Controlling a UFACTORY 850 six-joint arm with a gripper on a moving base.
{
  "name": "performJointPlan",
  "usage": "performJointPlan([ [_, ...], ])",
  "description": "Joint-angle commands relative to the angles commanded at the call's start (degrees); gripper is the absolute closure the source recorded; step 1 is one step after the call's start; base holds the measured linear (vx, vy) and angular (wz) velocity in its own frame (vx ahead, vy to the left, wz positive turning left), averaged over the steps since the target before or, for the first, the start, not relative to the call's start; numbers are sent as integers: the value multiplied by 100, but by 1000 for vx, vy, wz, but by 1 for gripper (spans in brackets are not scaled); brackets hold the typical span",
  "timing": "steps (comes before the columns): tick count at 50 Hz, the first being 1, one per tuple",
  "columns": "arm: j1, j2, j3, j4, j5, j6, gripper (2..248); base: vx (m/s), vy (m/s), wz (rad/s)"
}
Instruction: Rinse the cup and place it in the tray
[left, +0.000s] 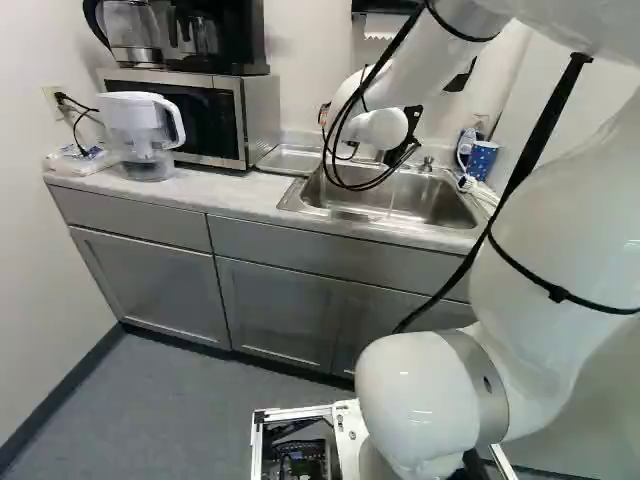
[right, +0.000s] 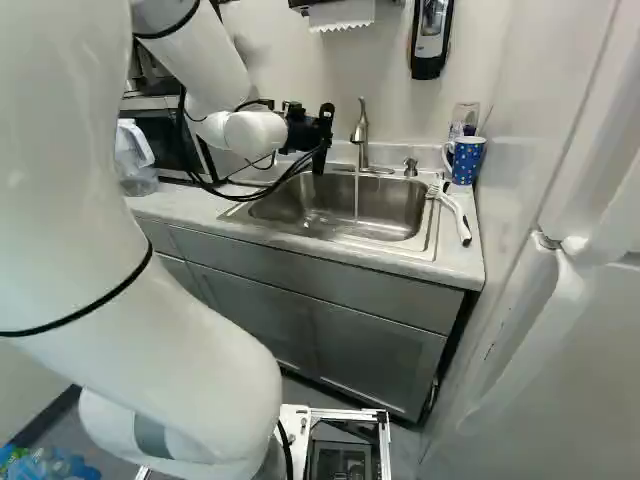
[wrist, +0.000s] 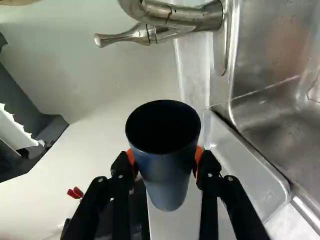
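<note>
In the right base view my gripper is held above the sink's left rear part, left of the faucet, from which a thin stream of water falls. The wrist view shows the gripper shut on a dark blue cup, an orange pad on each side of it, its dark mouth facing the camera. The cup cannot be made out in the base views. A shallow metal tray lies beyond the cup, beside the sink basin; the left base view shows this tray between microwave and sink.
A microwave and a water pitcher stand on the counter left of the tray. Right of the sink are a blue dotted mug and a white-handled brush. A paper towel holder and a soap dispenser hang on the wall.
</note>
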Motion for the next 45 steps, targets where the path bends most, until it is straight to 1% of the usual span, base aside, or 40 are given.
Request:
performJointPlan([
  [30,0,0,0,0,0,-12,126,0,0,0],
  [35,0,0,0,0,0,-184,126,0,0,0],
  [45,0,0,0,0,0,-731,126,0,0,0],
])
